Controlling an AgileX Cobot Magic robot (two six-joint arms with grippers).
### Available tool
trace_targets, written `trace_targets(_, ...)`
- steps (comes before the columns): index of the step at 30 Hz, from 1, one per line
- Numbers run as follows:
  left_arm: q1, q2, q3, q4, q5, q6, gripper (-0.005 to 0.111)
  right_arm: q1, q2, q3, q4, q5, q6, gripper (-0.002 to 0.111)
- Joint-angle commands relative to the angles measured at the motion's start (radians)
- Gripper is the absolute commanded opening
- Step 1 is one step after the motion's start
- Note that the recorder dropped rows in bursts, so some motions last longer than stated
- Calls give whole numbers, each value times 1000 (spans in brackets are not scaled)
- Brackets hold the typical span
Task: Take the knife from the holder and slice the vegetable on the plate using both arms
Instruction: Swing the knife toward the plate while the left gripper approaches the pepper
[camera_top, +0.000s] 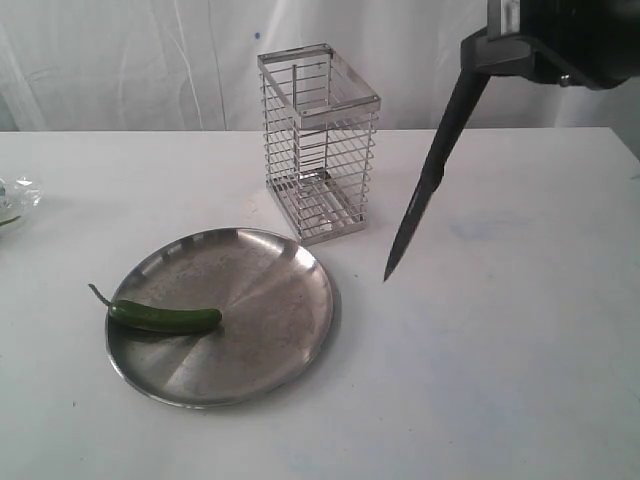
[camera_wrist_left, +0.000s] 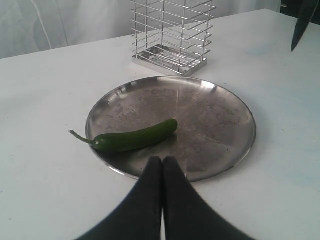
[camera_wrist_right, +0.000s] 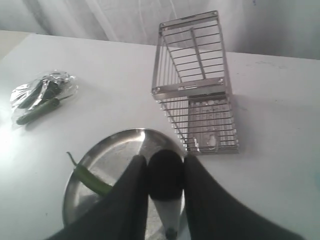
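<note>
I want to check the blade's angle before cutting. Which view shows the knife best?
The exterior view: the whole knife hangs tilted, tip down. The left wrist view catches only its tip, the right wrist view its handle end in the right gripper.

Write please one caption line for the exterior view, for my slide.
Right claw holds the black knife point-down beside the empty wire holder; a green chili lies on the steel plate.

The black knife (camera_top: 432, 175) hangs point-down, tilted, above the table right of the empty wire holder (camera_top: 318, 142). The green chili (camera_top: 165, 318) lies on the steel plate's (camera_top: 270, 300) left side.
</note>
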Motion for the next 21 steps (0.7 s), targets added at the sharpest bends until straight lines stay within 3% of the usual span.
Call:
trace_targets(1,-3,-4,4,-12,-3,2,0,-7,-13,41,139,-6,-110,5)
trace_targets(15,-3,-4,4,-19,-47,4,0,-7,-13,47,354,58,-299,5)
trace_targets(21,-3,-4,4,-185,-81,-240,0,-7,-13,47,412,121,-328,5)
